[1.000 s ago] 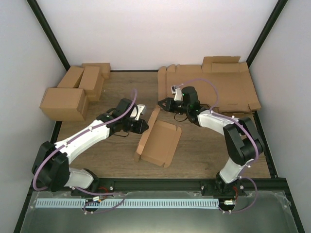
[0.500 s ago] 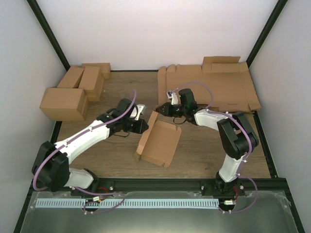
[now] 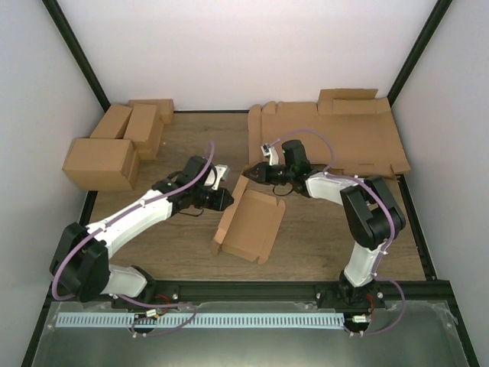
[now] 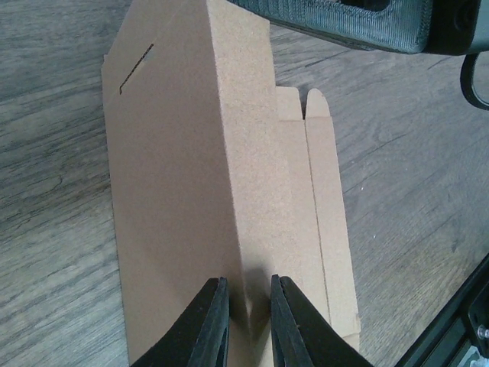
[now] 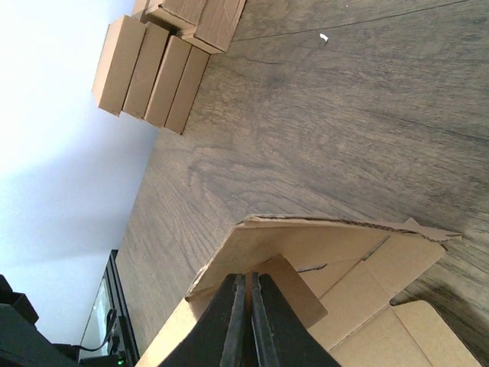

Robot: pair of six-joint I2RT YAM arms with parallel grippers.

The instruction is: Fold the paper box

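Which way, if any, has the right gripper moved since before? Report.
Yes. The right gripper has shifted slightly toward the near edge, away from the pile of flat sheets and closer to the paper box.

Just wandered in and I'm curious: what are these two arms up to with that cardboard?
They are folding a paper box in the middle of the table. The left pincer clamps one raised side wall, while the right pincer is closed on a flap at the far end. The box is only half formed.

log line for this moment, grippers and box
paper box: partly folded | left gripper: shut on its wall | right gripper: shut at end flap, grip unclear
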